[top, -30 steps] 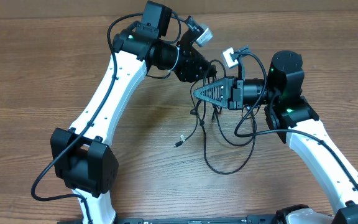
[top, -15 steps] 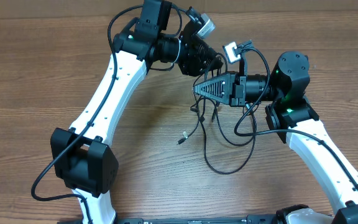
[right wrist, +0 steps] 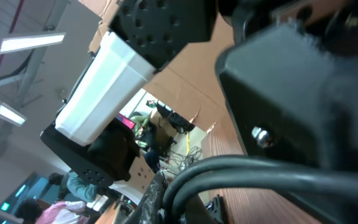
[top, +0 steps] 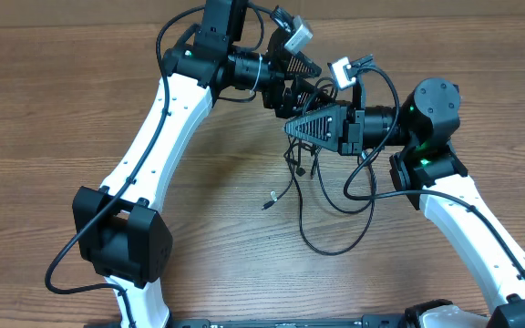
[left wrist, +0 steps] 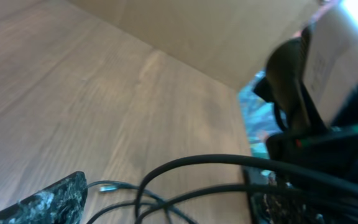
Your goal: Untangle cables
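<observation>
A bundle of thin black cables [top: 301, 169] hangs from my right gripper [top: 292, 129], which is shut on them above the table. From there they drop into a loop [top: 335, 239] on the wood, with one loose plug end [top: 267, 203] lying to the left. The right wrist view shows thick black cable [right wrist: 260, 171] pinched at my fingers [right wrist: 157, 202]. My left gripper [top: 303, 84] is just behind the right one, open. In the left wrist view its marbled fingers [left wrist: 48, 202] stand wide apart, and black cables [left wrist: 197, 167] cross the gap untouched.
The wooden table [top: 80, 109] spreads to all sides. A cardboard wall [left wrist: 185, 31] stands along the far edge. Both arms' own black leads arch over the wrists near the white camera blocks [top: 340, 73].
My left gripper has opened wide, let go of the cables and shifted slightly toward the far edge. The right gripper, still shut on the bundle, has edged up and back a little.
</observation>
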### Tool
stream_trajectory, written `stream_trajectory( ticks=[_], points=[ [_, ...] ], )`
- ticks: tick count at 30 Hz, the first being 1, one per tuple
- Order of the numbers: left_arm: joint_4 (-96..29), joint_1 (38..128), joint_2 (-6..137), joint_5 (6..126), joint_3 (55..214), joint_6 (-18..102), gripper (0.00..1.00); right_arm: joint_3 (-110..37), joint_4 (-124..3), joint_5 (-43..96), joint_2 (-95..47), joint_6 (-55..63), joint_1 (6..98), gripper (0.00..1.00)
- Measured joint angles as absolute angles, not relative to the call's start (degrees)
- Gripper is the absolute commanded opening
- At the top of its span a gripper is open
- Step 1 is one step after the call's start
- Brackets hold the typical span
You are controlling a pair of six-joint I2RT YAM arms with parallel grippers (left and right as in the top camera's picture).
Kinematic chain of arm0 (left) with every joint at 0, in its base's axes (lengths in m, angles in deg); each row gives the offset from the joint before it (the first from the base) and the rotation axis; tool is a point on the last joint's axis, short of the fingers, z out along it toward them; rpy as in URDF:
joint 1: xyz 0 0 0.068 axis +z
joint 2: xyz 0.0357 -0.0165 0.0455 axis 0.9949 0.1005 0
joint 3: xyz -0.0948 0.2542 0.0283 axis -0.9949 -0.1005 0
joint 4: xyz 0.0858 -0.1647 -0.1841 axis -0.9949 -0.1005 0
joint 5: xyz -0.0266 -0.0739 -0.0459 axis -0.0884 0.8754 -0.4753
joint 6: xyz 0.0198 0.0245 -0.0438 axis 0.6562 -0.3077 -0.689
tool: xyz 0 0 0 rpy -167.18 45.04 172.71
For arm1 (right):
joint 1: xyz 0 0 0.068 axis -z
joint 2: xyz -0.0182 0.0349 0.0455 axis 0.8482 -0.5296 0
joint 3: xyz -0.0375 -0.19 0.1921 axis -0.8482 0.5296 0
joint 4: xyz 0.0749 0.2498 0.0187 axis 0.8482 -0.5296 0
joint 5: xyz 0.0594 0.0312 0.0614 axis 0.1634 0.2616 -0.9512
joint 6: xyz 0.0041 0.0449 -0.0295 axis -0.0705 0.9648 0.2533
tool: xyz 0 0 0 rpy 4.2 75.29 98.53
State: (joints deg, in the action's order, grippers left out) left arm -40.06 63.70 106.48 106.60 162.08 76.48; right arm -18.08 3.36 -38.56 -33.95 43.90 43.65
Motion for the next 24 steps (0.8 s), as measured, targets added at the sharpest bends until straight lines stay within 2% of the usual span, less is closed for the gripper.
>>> stream_trajectory(
  ticks=[6, 8, 15, 21, 22, 24],
  points=[
    [-47.27, 63.7, 106.48, 110.25, 162.12, 77.8, 0.78, -18.08, 4.65, -38.45, -33.95, 45.88, 43.65, 0.04],
    [-50.35, 63.67, 106.48, 110.75, 162.08, 79.39, 0.7, -18.08, 4.65, -38.45, -33.95, 46.26, 43.63, 0.04],
    [-51.56, 63.59, 106.48, 111.12, 162.06, 82.98, 0.32, -18.08, 4.65, -38.4, -33.95, 46.87, 43.65, 0.04],
    [-51.56, 64.44, 106.48, 110.51, 162.08, 83.0, 0.24, -18.08, 4.6, -38.4, -33.95, 46.91, 43.65, 0.04],
    [-51.56, 64.81, 106.48, 110.49, 162.08, 82.93, 0.25, -18.08, 4.63, -38.4, -33.95, 46.91, 43.65, 0.04],
    [-51.56, 65.86, 106.48, 110.47, 162.06, 82.87, 0.35, -18.08, 4.6, -38.34, -33.95, 46.91, 43.63, 0.04]
  ],
)
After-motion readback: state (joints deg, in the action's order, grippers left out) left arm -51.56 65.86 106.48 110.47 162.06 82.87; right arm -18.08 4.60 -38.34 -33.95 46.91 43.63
